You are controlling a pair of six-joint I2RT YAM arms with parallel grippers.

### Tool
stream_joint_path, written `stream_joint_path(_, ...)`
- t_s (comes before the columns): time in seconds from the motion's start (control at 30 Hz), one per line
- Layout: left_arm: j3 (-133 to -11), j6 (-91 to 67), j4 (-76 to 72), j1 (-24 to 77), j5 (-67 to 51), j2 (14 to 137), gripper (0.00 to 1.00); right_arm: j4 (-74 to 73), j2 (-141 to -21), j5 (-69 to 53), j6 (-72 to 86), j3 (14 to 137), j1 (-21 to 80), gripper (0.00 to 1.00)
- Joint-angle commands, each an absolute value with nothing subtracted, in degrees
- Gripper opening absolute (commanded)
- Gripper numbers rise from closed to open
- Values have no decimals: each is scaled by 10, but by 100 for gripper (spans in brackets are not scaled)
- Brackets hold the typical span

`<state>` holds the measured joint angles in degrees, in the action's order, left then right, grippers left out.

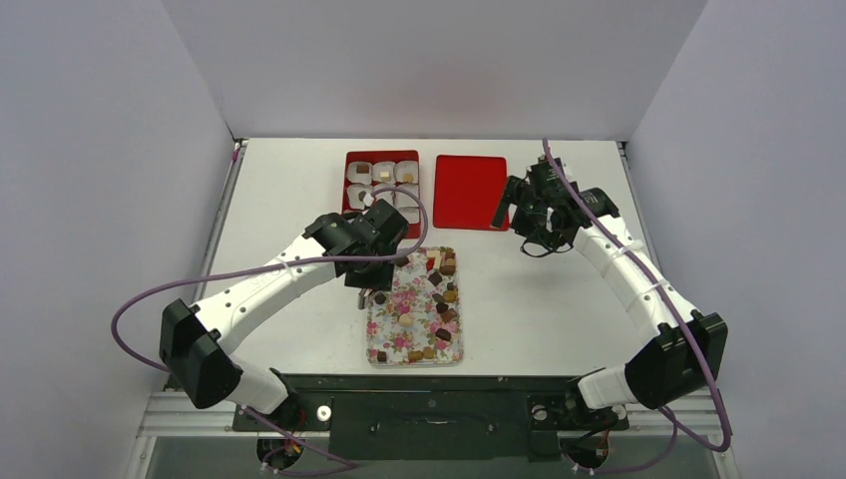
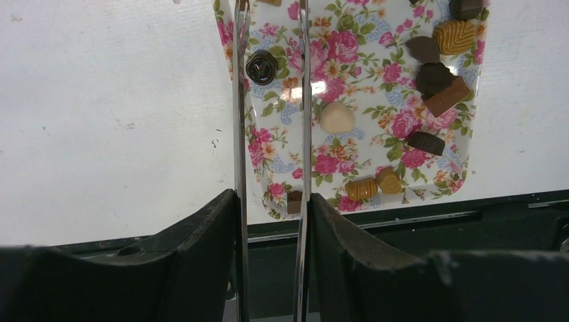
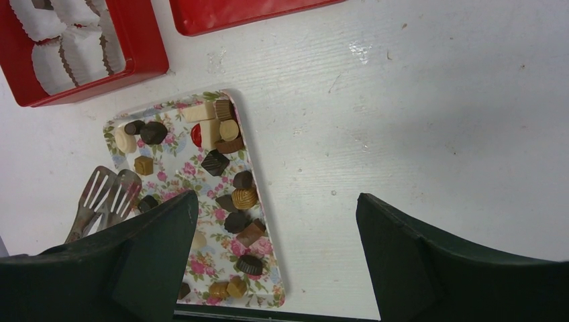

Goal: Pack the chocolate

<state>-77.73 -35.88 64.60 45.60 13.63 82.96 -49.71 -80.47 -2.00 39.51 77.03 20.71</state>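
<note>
At the lower middle of the top view, a floral tray is seen lying on the white bench. The chocolate is scattered over it, mostly along its right side. The left jaws are partly closed on a pair of metal tongs, whose blades are stretched over the tray's left edge. The right jaws are spread wide with nothing between them, raised above the bench right of centre. Toward the top, a red box lined with white paper cups is set. A few cups are filled with a piece. A red lid is laid just beside the box on its right.
</note>
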Motion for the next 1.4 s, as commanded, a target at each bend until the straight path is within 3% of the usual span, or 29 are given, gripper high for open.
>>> stream_joint_path(0.0,-763,-369,605,458,131,824,40,-482,-790,-15,395,765,210,83)
stream_joint_path(0.87,-750,-338,572,448,152,878,38,-482,-798,-17,392,776,204,83)
stream_joint_path(1.37,-781,-325,598,448,154,879,29,-486,-802,-19,390,790,204,83)
